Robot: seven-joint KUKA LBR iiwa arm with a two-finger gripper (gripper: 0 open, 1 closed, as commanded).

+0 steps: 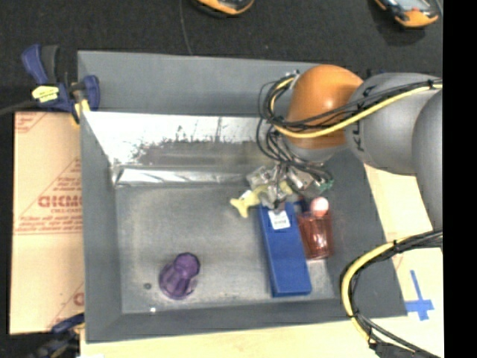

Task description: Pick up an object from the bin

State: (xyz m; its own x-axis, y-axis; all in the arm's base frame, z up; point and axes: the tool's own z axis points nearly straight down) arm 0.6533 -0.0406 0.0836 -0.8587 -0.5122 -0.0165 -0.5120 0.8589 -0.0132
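**Picking from the bin, early stage: my gripper is low among the things right of centre, and nothing is lifted yet.**

I reach into the grey metal bin, with my gripper at the upper end of a flat blue rectangular box that carries a white label. A small pale-yellow plastic piece sits just left of my tip, and I cannot tell whether they touch. A clear red bottle with a white cap lies against the box's right side. A knobbly purple toy rests well apart at lower left. I cannot tell whether my gripper is spread or closed, so I judge the grasp and the lift both remain.
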